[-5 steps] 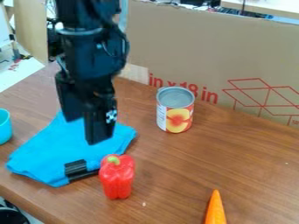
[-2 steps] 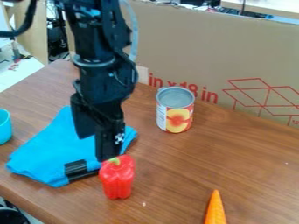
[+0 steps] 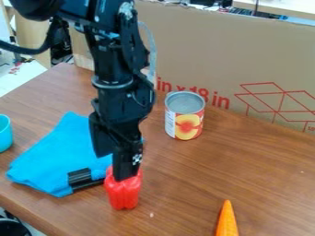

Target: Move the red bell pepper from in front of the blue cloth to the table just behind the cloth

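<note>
Got a wood-grain table here, with cardboard behind. Then a black gripper, kinda spread apart, blue cloth beside it, fruit can farther back, red bell pepper upright at the gripper's tip, orange carrot up front, and turquoise cup at far left.

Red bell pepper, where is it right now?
In the camera view, the red bell pepper stands low, left of centre, just right of the blue cloth, its top partly hidden behind the black gripper.
</note>
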{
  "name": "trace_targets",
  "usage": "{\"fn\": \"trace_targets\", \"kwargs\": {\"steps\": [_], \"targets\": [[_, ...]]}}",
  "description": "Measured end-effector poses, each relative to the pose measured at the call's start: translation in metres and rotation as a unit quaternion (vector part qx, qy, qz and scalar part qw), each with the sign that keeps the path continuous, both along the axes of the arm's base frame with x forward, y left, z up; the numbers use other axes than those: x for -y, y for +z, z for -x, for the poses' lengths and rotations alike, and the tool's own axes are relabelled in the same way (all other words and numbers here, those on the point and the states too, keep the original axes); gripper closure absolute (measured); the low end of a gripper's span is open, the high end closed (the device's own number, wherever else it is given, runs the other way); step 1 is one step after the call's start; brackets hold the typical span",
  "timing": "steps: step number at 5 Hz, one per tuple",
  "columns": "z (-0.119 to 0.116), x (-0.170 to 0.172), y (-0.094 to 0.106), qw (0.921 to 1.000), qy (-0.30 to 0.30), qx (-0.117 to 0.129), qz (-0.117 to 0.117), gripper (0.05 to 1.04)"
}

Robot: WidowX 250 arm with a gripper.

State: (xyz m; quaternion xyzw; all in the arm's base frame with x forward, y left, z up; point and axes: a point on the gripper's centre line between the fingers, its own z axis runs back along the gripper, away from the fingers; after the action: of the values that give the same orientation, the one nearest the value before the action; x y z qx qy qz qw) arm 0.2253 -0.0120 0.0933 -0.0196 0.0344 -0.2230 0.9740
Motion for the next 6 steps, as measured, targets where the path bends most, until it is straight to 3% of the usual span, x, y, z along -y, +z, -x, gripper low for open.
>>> {"fn": "trace_targets", "kwargs": {"steps": [2, 3, 5, 6], "targets": [[-0.003, 0.000, -0.012, 0.9999, 0.005, -0.013, -0.002, 0.095], [-0.005, -0.001, -0.015, 0.9998, 0.008, -0.014, -0.009, 0.173], [-0.012, 0.004, -0.018, 0.9999, 0.003, -0.012, -0.007, 0.727], [-0.006, 0.005, -0.016, 0.9995, 0.006, -0.032, -0.004, 0.909]]}}
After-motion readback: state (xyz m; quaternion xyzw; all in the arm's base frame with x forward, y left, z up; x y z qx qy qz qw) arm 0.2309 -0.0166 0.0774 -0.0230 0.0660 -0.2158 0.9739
